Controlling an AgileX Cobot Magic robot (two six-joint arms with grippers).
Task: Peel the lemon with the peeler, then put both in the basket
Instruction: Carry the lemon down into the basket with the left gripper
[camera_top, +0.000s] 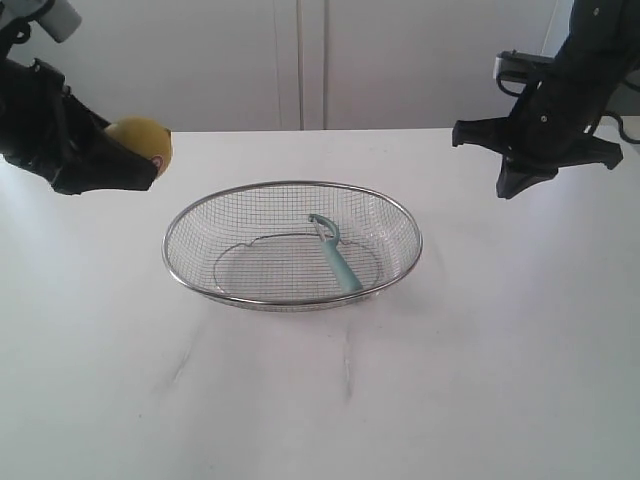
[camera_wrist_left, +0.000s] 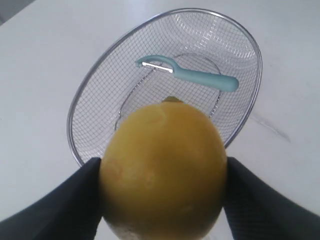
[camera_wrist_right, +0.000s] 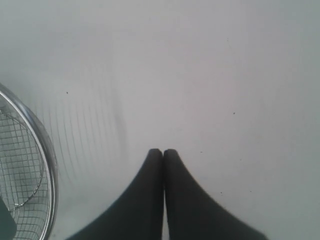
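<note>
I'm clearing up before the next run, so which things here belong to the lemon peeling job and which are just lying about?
Job: lemon, held in the left fingers; peeler, lying in the basket; the basket itself, on the table.
Lying about: no other loose thing in view.

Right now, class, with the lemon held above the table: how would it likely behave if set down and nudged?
The lemon looks rounded, so it would probably roll if nudged on the flat table. Its skin seems smooth, so it may slip in a light grip. It fills the left claw without visibly denting, so it is likely firm.
</note>
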